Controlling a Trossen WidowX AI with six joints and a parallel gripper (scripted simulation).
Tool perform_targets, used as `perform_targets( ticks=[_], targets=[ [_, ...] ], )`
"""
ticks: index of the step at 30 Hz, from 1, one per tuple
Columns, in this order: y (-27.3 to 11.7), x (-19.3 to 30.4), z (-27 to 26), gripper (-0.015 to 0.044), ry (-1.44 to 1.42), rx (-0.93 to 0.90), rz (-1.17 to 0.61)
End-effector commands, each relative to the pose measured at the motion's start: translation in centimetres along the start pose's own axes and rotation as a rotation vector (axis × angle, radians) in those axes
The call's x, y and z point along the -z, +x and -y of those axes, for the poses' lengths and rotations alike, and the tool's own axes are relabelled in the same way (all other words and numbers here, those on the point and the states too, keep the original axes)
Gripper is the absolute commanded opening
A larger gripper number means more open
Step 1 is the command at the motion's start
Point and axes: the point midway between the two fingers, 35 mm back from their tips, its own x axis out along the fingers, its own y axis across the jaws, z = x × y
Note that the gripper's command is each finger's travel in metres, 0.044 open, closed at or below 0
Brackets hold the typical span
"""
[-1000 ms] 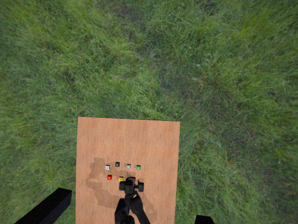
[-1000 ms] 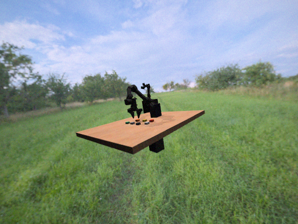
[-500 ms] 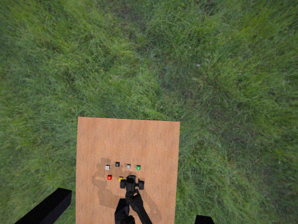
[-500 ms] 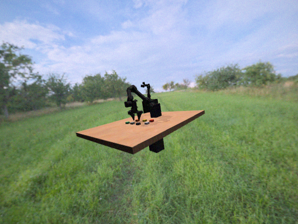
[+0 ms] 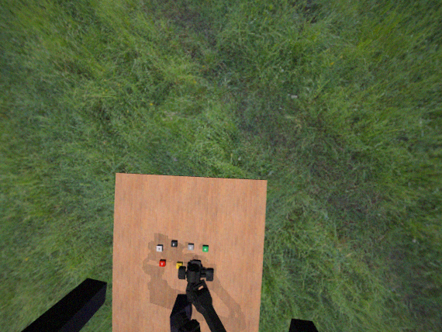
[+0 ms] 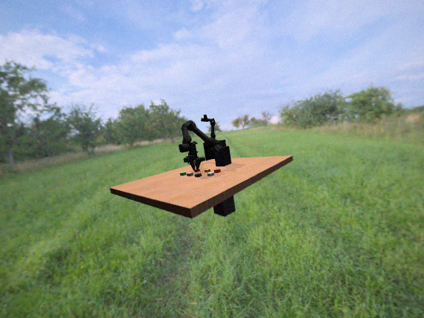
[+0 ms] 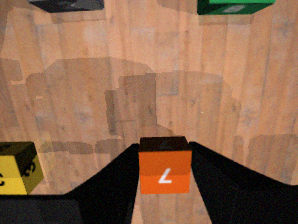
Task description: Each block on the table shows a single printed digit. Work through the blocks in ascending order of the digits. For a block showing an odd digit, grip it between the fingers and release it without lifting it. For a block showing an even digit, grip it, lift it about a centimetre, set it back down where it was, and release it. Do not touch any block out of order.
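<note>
The orange block [image 7: 155,162] shows a white 7 in the wrist view. My gripper [image 7: 163,148] [image 6: 196,170] is shut on it, one finger against each side, down at table height. The arm hides this block in the top view. The yellow block [image 5: 179,265] [image 6: 207,170] [image 7: 11,172], showing a 3, stands to the left. The grey block [image 5: 191,247] [image 7: 70,5] and green block [image 5: 205,248] [image 7: 232,7] are beyond the gripper, digits not readable. The red block [image 5: 162,263], white block [image 5: 159,248] and black block [image 5: 174,243] are farther left, digits too small to read.
The wooden table [image 5: 186,205] [image 6: 164,189] carries all the blocks. The yellow block is close to the left finger in the wrist view. The arm's shadow falls over the table around the blocks. Grass surrounds the table.
</note>
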Motion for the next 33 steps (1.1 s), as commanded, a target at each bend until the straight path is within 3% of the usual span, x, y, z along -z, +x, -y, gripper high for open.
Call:
perform_targets(
  ticks=[1, 10, 21, 33],
  targets=[
    [0.1, 0.2, 0.0, 0.012, -0.007, 0.005, -0.003],
    [0.1, 0.2, 0.0, 0.012, -0.007, 0.005, -0.003],
    [0.1, 0.2, 0.0, 0.04, -0.007, 0.005, -0.003],
    [-3.5, 0.1, 0.0, 0.04, -0.007, 0.003, -0.003]
  ],
)
